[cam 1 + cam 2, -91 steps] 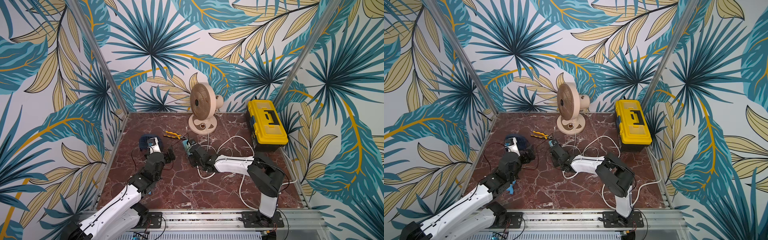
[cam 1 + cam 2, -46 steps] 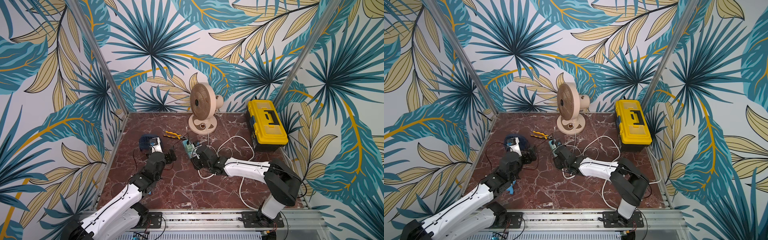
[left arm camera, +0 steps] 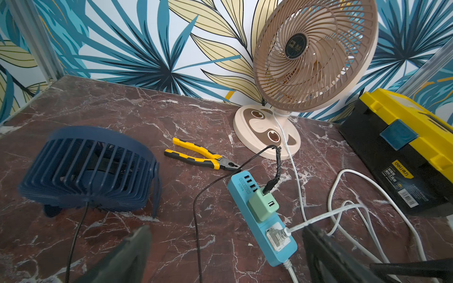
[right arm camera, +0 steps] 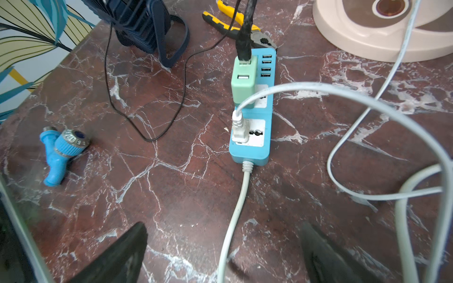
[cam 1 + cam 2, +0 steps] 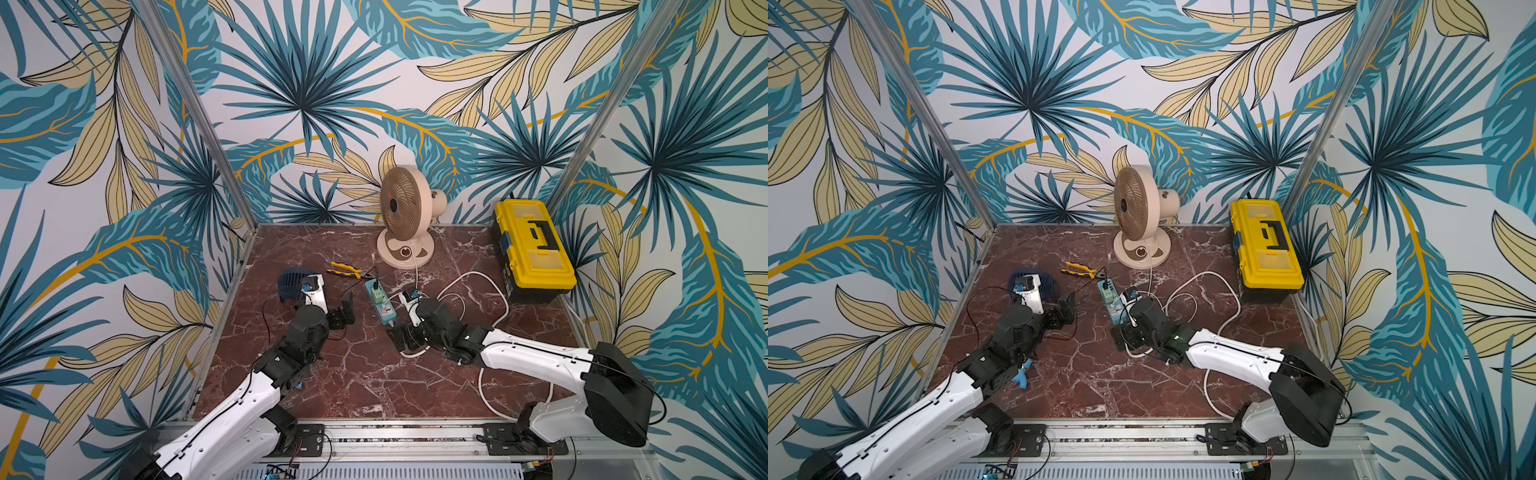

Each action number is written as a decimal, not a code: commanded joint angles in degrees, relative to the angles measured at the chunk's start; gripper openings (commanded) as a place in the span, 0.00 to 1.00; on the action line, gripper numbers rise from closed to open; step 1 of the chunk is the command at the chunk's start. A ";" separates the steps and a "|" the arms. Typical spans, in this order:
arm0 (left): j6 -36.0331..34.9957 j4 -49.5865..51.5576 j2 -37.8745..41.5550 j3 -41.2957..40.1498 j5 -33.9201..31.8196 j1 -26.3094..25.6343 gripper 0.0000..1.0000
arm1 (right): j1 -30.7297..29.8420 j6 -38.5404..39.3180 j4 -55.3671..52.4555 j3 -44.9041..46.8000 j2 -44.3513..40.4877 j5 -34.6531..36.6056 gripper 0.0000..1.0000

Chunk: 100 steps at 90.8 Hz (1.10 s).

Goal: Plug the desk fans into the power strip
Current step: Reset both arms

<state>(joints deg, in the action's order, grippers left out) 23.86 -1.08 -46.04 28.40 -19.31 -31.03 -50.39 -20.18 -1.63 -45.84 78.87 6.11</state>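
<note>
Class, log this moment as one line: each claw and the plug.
left claw: open, empty | right claw: open, empty | white plug: seated in power strip

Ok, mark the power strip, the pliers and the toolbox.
power strip (image 4: 262, 113): right wrist view, blue band between sockets
pliers (image 3: 196, 148): left wrist view, yellow handle
toolbox (image 5: 536, 266): a top view, yellow lid

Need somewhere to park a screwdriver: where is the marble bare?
Bare marble: the front middle, between the power strip and the front rail; also the back left corner behind the navy fan and pliers. Crowded: white cords loop between the strip and the yellow toolbox.
</note>
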 commanded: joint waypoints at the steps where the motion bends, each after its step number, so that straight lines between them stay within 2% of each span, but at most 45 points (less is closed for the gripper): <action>1: -1.43 -1.91 3.07 -0.74 1.39 0.22 1.00 | 0.00 -0.49 -1.99 2.81 -4.48 -0.63 1.00; 16: -1.78 -1.25 7.24 -1.16 2.29 0.26 1.00 | -0.03 -2.43 -6.84 4.09 -13.34 4.47 1.00; 29: -1.97 -0.11 11.33 -1.17 3.38 0.23 1.00 | 0.02 -0.48 -9.26 5.80 -20.74 7.42 1.00; 56: -2.45 0.38 19.86 -3.56 2.80 0.26 1.00 | -0.04 4.45 -13.12 9.74 -32.66 8.96 0.99; 81: -3.84 -2.46 24.10 -6.22 5.17 0.23 1.00 | 0.05 6.36 -16.33 9.90 -33.51 13.58 1.00; 100: -3.51 -1.61 21.45 -6.21 0.43 0.25 1.00 | 0.01 7.92 -16.70 9.46 -32.16 21.85 1.00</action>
<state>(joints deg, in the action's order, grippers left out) 20.95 -2.11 -23.09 23.14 -16.08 -31.03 -50.39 -14.13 -16.97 -36.99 46.41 21.61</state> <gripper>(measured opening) 0.999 0.994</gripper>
